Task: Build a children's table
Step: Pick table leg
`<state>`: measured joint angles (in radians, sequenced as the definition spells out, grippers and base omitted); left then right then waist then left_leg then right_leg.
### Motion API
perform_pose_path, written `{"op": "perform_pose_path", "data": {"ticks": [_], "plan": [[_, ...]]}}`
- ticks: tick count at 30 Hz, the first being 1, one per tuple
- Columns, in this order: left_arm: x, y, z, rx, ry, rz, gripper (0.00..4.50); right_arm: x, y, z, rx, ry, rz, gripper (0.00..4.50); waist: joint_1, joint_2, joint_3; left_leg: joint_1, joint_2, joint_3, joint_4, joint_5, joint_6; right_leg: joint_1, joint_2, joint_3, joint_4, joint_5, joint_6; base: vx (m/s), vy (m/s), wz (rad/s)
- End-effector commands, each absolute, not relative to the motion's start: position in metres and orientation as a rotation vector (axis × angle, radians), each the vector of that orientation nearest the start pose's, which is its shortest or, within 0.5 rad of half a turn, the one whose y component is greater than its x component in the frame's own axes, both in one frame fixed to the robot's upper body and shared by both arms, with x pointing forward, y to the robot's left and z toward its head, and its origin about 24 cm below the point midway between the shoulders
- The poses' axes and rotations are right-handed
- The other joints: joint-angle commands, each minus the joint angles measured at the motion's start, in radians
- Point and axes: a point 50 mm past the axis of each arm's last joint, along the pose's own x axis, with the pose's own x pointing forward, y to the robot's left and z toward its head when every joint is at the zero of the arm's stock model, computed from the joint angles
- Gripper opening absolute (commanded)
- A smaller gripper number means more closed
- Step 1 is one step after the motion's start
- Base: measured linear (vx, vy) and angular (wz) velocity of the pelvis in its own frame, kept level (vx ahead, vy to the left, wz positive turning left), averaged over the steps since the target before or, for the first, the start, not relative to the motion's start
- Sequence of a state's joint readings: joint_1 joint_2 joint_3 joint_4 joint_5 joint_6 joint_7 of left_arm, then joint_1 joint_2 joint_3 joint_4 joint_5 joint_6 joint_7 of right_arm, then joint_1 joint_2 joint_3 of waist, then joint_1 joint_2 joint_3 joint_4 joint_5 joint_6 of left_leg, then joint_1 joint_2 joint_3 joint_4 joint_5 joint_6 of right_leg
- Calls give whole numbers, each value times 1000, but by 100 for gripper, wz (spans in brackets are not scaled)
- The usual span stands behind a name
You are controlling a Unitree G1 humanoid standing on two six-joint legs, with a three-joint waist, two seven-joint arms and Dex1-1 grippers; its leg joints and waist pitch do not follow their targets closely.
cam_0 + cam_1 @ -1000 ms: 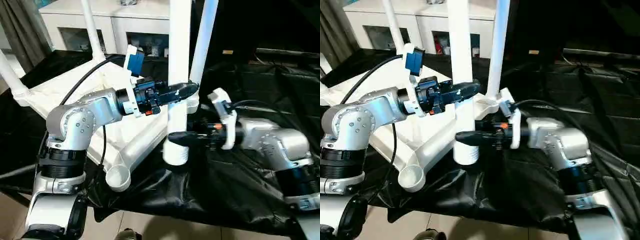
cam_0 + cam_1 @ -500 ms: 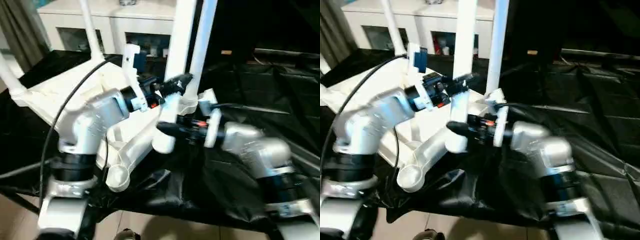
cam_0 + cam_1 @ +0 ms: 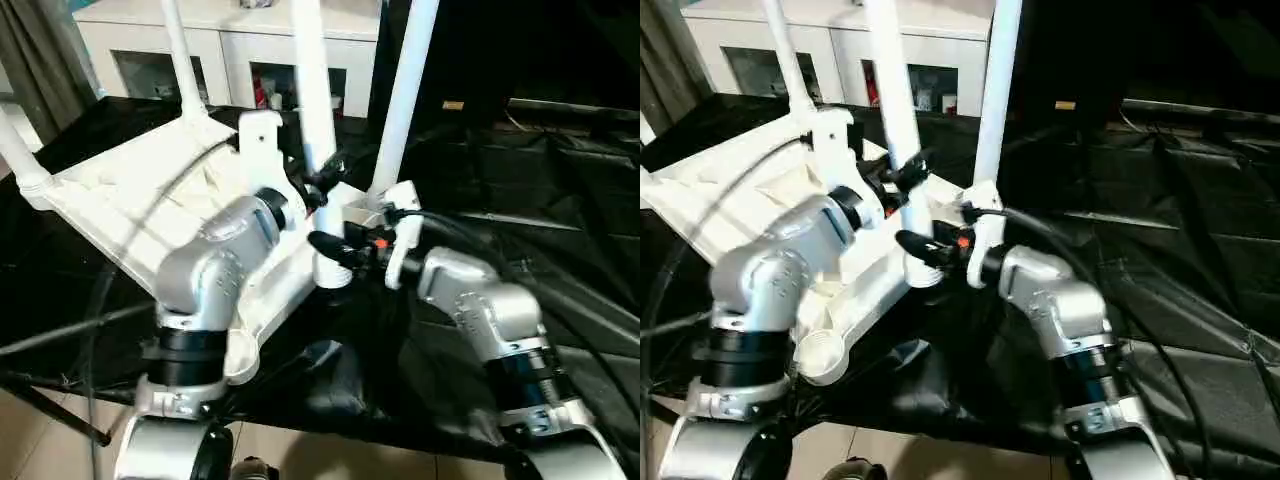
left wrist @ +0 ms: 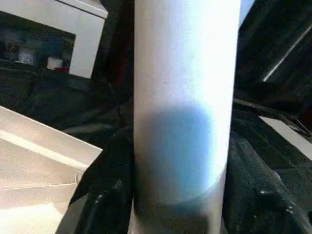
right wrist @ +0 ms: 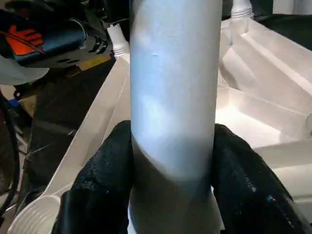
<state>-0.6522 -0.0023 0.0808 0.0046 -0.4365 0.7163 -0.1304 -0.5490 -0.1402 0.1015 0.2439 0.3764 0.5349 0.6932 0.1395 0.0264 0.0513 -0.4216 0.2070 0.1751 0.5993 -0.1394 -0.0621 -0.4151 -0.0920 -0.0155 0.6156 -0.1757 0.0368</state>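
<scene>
Above the upturned white plastic tabletop (image 3: 120, 200), both grippers clamp the upright round white leg (image 3: 312, 110): left gripper (image 3: 325, 180) higher, right gripper (image 3: 330, 247) near its foot, the empty corner socket (image 3: 820, 350) lying nearer the robot.

Both silver forearms reached forward and inward, the left gripper (image 3: 322, 183) clamped higher on the loose leg (image 3: 312, 110) and the right gripper (image 3: 328, 246) clamped lower, black fingers (image 5: 105, 170) pressing each side.
</scene>
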Motion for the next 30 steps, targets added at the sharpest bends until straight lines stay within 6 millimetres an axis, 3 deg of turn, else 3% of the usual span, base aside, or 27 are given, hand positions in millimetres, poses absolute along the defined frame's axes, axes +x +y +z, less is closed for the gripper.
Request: {"op": "perform_pose_path", "data": {"ticks": [1,3,4,5,6,11,12,15,18,21,24,30], "plan": [[338,88,169,-335,83,-459,211,327,-81,114,185,165,959,190,-6,-8,-80,34,1,0,-71,-237,-37,39,-18,5,-69,-168,-140,0,0,0],[338,87,173,-352,70,-474,214,327,-82,114,176,159,950,190,-5,-8,-79,34,1,1,-71,-244,-38,38,-18,4,-70,-173,-142,0,0,0],[338,87,174,-352,65,-495,214,327,-82,113,187,156,961,190,-4,-1,-79,34,1,-1,-72,-246,-41,39,-19,4,-68,-174,-141,0,0,0],[338,87,176,-357,59,-520,199,327,-83,115,208,149,979,190,-6,-4,-79,35,1,0,-71,-252,-41,38,-18,4,-71,-174,-141,0,0,0],[337,87,177,-359,55,-536,194,326,-84,116,224,144,993,246,-6,-4,-80,35,0,0,-71,-252,-41,39,-18,4,-70,-171,-142,0,0,0],[329,86,186,-320,30,-799,189,319,-96,125,279,180,1156,277,-4,-2,-81,39,0,0,-70,-246,-30,41,-15,3,-65,-145,-159,0,0,0],[325,86,189,-309,28,-906,188,314,-102,128,275,205,1235,300,-5,-10,-79,39,0,2,-69,-236,-24,42,-14,3,-64,-135,-166,0,0,0],[319,86,196,-308,11,-1064,188,310,-110,131,257,238,1309,304,-2,-11,-80,37,0,4,-67,-212,-15,43,-17,4,-58,-116,-185,0,0,0],[315,86,203,-324,-25,-1153,188,309,-115,130,226,270,1348,305,-4,-24,-77,38,3,9,-68,-218,-11,41,-21,5,-61,-152,-199,0,0,0],[311,86,211,-378,-61,-1261,188,304,-117,127,198,320,1427,305,-1,-29,-77,38,3,9,-66,-217,-12,44,-23,6,-60,-170,-202,0,0,0],[303,84,214,-415,-68,-1355,188,301,-115,127,198,334,1462,305,-3,-27,-76,38,3,9,-66,-223,-10,42,-22,6,-59,-172,-204,0,0,0],[299,82,212,-436,-63,-1382,188,306,-110,126,230,331,1450,265,-3,-34,-75,40,5,8,-68,-239,-17,39,-23,7,-59,-184,-207,0,0,0]]}}
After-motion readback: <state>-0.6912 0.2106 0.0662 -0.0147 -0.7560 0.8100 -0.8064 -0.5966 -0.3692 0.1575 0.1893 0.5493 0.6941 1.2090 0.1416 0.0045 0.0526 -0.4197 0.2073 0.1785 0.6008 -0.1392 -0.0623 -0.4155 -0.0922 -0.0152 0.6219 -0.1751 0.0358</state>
